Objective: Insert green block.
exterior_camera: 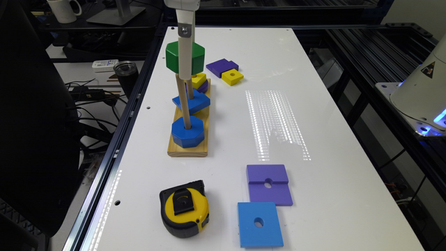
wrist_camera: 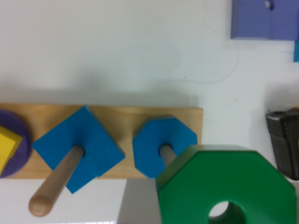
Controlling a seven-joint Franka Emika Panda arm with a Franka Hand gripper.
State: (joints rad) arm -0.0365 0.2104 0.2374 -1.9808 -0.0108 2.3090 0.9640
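Tool: the tool (exterior_camera: 184,68) hangs over the far part of the wooden base; its finger runs down the front of the green block, and the fingers hold it.
Green block: the green block (exterior_camera: 174,57) is up in the air, level with the tool, well above the counter (exterior_camera: 313,104); in the wrist view the green block (wrist_camera: 224,186) shows its round centre hole and overlaps the near edge of the blue octagon.
Wooden base: the wooden base (exterior_camera: 188,150) lies on the counter with upright pegs.
Blue octagon: the blue octagon (exterior_camera: 188,132) sits low on the nearest peg (exterior_camera: 184,104).
Blue square: a blue square block (exterior_camera: 193,101) sits on the next peg.
Loose pieces: a tape measure (exterior_camera: 184,212), a purple slab (exterior_camera: 269,184) and a blue slab (exterior_camera: 259,225) lie on the near counter.
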